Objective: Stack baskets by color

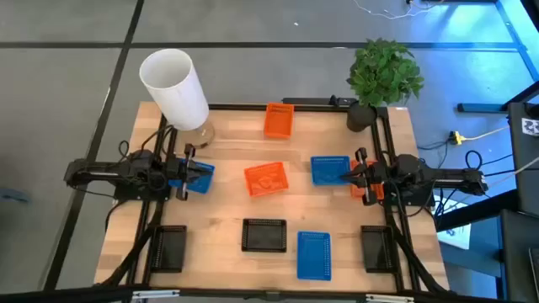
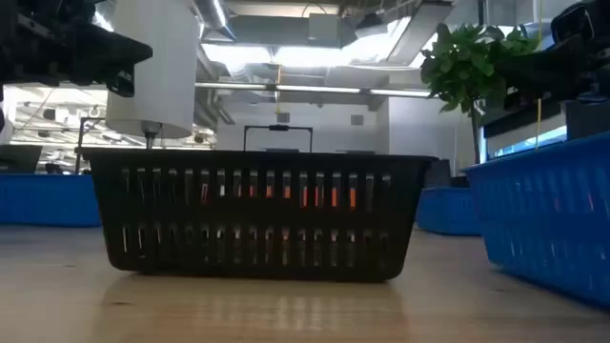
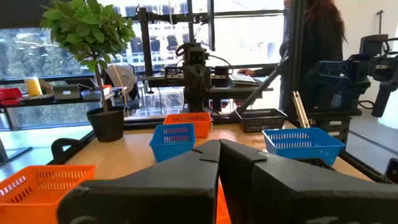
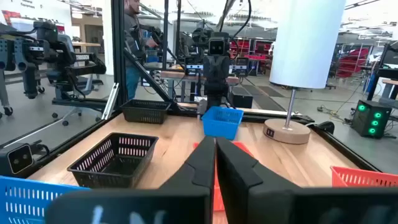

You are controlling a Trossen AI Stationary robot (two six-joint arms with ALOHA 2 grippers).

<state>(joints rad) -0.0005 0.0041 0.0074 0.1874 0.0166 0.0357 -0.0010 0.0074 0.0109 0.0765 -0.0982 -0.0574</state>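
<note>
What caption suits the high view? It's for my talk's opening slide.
Both arms wait at the table's sides, grippers shut, among unstacked blue, orange and black baskets.

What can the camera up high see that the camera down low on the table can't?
Only the high view shows the whole table with every basket: three blue baskets, orange baskets and black ones at both near corners, plus both arms. The left gripper and right gripper have shut jaws.

Only the low view shows the room's ceiling lights behind, and the front black basket's slatted side up close.

Both show that black basket, the white cylinder and the plant.
</note>
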